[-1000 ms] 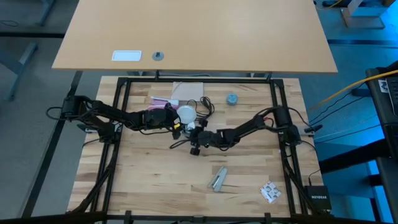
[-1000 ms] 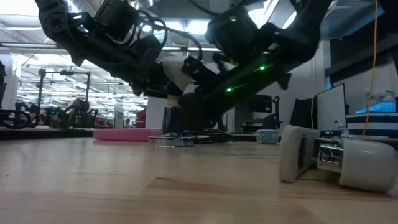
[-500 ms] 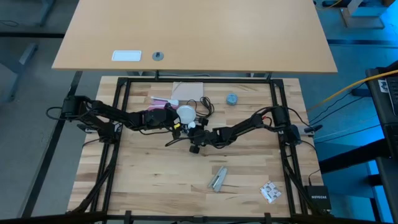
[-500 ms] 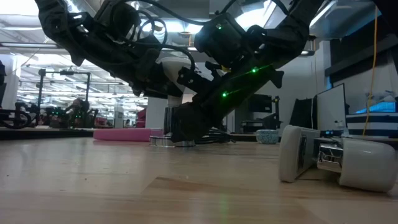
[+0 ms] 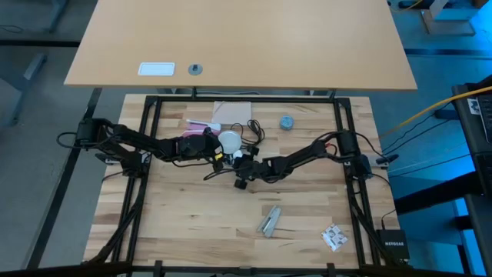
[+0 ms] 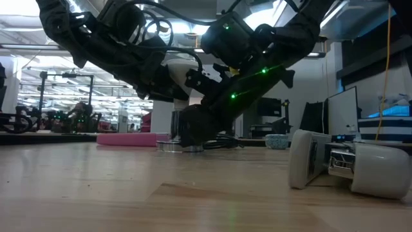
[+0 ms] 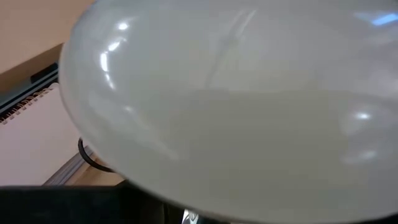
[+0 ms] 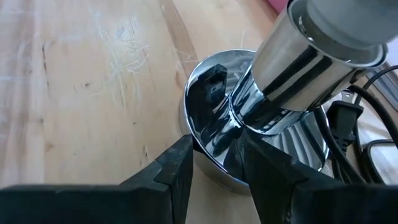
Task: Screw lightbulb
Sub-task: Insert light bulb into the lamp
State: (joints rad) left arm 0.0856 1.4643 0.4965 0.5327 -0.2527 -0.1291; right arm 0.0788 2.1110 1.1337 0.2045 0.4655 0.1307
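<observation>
The frosted white lightbulb (image 5: 230, 140) stands on top of the silvery socket (image 8: 283, 62) near the table's middle, and its globe (image 7: 236, 106) fills the left wrist view. The socket rests upright on its round base (image 8: 305, 149), and its black cord (image 5: 252, 131) runs off toward the far edge. My left gripper (image 5: 221, 148) reaches in from the left and is shut on the bulb. My right gripper (image 8: 214, 155) comes from the right, slanting down, and is part open at the socket's base. My left gripper holds the lightbulb by its globe (image 7: 155, 137), coming from the table's left and slanting a little down. The globe hides the fingertips in the wrist view. The bulb's narrow end sits in the socket's top (image 8: 339, 50). My right gripper has its parted fingers at the rim of the socket's round base (image 8: 217, 134). It comes from the table's right, slanting down. The socket stands upright with its base on the table.
A pink object (image 5: 196, 123) and a tan sheet (image 5: 233, 113) lie behind the socket. A blue-grey cap (image 5: 287, 122) sits at the far right. A silvery piece (image 5: 269, 221) and a white crumpled item (image 5: 334, 237) lie toward the near edge, by bare wood.
My right gripper has sunk and tipped further downward toward the socket's base. It has moved only a little over the last half second. The bulb and my left gripper have stayed in place.
</observation>
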